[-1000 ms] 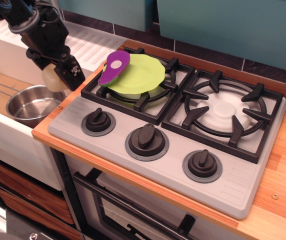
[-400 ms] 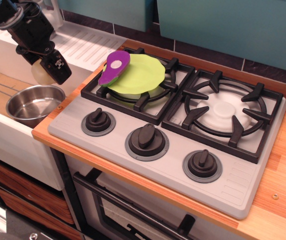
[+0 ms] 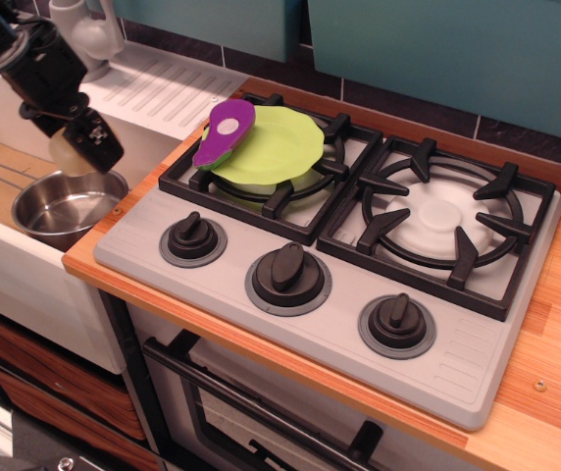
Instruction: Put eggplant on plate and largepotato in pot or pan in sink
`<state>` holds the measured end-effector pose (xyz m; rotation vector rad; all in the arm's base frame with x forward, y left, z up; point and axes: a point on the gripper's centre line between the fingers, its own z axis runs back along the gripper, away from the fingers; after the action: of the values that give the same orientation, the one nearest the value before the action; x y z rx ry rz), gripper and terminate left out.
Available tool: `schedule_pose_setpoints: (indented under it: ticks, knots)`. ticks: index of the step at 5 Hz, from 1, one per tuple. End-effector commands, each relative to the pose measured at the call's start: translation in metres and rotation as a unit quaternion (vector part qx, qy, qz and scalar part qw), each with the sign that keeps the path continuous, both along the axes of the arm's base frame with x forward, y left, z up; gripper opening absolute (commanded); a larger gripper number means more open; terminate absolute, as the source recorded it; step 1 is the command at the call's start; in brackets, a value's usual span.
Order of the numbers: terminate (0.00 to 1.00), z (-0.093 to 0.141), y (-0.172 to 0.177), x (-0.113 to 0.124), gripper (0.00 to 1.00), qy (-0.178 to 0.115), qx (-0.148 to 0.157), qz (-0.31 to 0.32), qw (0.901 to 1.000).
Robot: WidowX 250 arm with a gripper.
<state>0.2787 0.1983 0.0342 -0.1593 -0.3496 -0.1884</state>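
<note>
Leftward goes my black hand [image 3: 73, 147], now over the shiny round steel pot [image 3: 65, 208] in the white sink [image 3: 6, 257], clenched on the pale tan potato [image 3: 63, 149]. Purple eggplant [image 3: 226, 130] lies on the lime-green plate [image 3: 273, 147]. No writing legible.

The pincer [image 3: 73, 149] grips the potato [image 3: 65, 153] just above the pot [image 3: 65, 208] in the sink [image 3: 6, 167] — the potato's pale side shows between the black fingers. The eggplant [image 3: 227, 130] lies on the plate's [image 3: 280, 147] left edge, on the stove's [image 3: 339, 285] left burner [image 3: 261, 172] — cut face up.
</note>
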Motion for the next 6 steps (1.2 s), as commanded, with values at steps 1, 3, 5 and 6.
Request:
schedule_pose_setpoints:
  ticks: [1, 3, 5, 6]
  knots:
    - [0.0, 0.004, 0.014, 0.0, 0.0, -0.024, 0.014, 0.001, 0.9996]
    - [0.0, 0.001, 0.015, -0.002, 0.0, -0.033, 0.012, -0.001, 0.9994]
    - [0.0, 0.011, 0.006, 0.0, 1.0, -0.026, 0.011, 0.004, 0.9996]
    - [0.0, 0.016, -0.003, -0.001, 1.0, -0.024, 0.018, 0.011, 0.9995]
